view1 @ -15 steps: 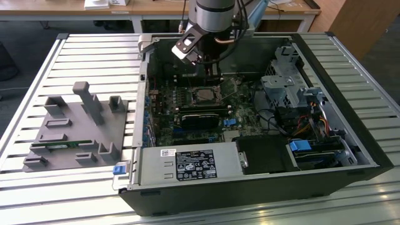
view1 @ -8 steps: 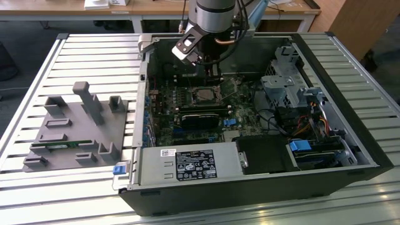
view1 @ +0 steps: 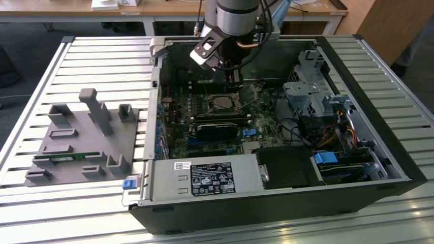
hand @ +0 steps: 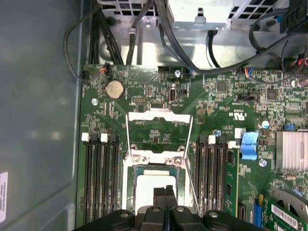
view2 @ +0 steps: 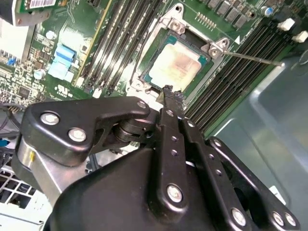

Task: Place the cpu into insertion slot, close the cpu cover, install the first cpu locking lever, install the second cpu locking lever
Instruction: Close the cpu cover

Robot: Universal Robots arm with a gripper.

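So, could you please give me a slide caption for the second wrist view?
Shut hand poised at the edge of the cpu, which sits in the insertion slot.

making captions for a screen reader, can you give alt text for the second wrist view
The black gripper, fingers shut, hangs with its tip at the edge of the insertion slot, where the cpu lies with its pale silvery top up. Dark memory slots on green circuit board flank the socket, and a thin metal lever juts out beside it.
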